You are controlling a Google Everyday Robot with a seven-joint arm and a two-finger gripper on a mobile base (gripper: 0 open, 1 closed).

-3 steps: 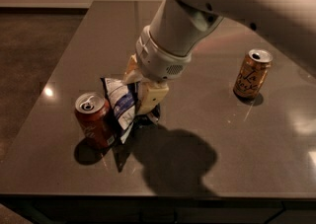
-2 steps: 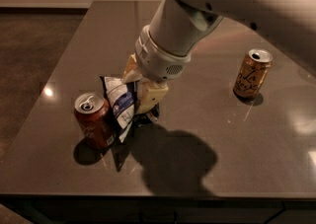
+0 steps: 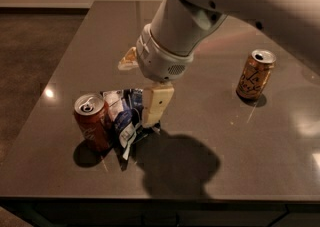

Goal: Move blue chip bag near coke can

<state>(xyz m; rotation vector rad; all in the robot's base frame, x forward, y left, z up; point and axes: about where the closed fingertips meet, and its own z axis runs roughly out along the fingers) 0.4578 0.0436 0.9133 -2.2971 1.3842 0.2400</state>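
Blue chip bag [image 3: 121,117] sits on the dark glossy worktop [image 3: 215,121] toward the near left corner, a little in from both edges. It is crumpled and stands more or less on end. Its long axis runs up and down in the view, leaning slightly, with the upper edge level with the rim of the coke can [image 3: 92,122] and a lower corner pointing at the near edge. Its left side touches the upright coke can, or lies just beside it. The gripper [image 3: 143,82] hangs over the bag's right side with its fingers spread wide. One tan finger [image 3: 157,103] reaches down across the bag's right edge, though whether it touches the bag cannot be told. The other finger [image 3: 128,60] is up behind the bag, toward the far edge and apart from it. An orange-gold can [image 3: 255,74] stands upright well apart, near the right edge.
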